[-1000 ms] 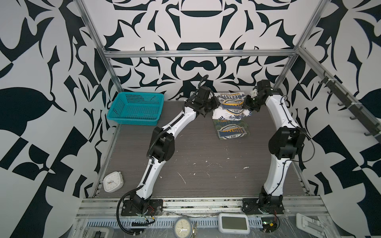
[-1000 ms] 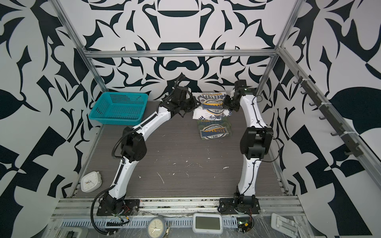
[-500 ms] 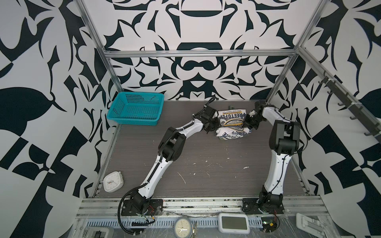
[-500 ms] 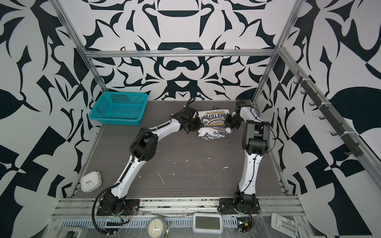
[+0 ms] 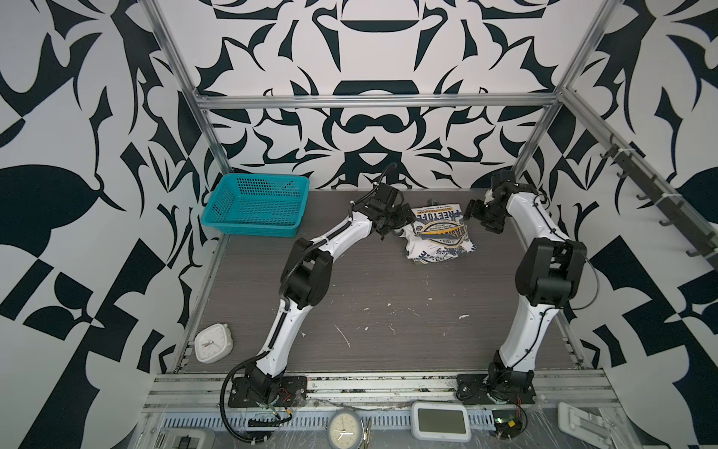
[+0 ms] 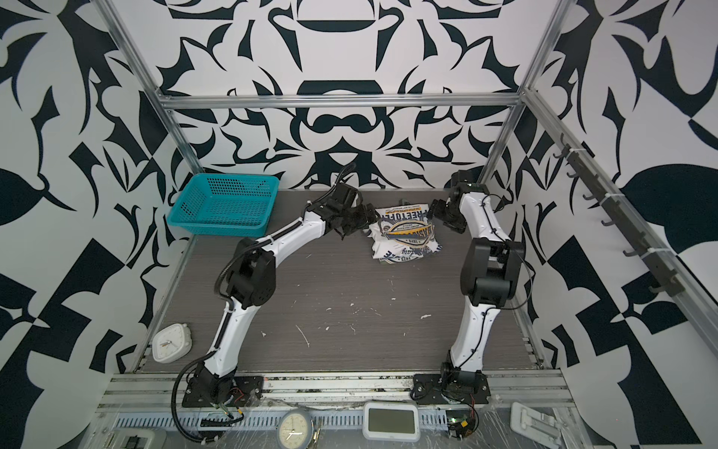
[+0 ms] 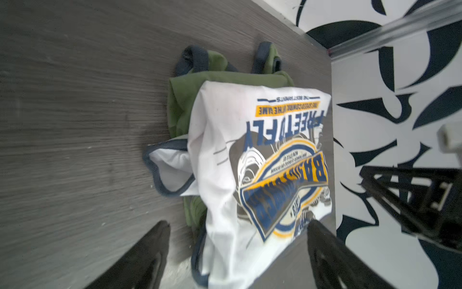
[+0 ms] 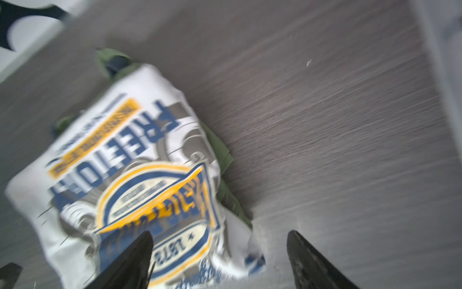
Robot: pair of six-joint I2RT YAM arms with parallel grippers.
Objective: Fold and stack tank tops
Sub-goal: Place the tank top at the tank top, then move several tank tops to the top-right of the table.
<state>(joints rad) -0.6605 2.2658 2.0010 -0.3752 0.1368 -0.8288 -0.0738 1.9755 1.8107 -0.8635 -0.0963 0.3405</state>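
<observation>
A folded white tank top (image 5: 439, 233) (image 6: 404, 233) with a blue-yellow graphic lies on the table at the back right. It rests on the olive green tank top (image 7: 185, 100), whose edges stick out beneath it (image 8: 225, 155). My left gripper (image 5: 394, 223) (image 7: 237, 222) hovers at the stack's left edge, jaws wide open and holding nothing. My right gripper (image 5: 480, 217) (image 8: 219, 232) hovers at the stack's right edge, also open and empty. The white top (image 7: 237, 150) has a loose navy-trimmed flap on one side.
A teal mesh basket (image 5: 252, 229) stands at the back left. A white clock (image 5: 213, 343) lies at the front left corner. The grey table (image 5: 388, 303) carries small white specks. The back wall and a frame post stand close behind the stack.
Both grippers carried the white tank top down onto the green one, then opened and let it go. They now sit slightly apart from the stack.
</observation>
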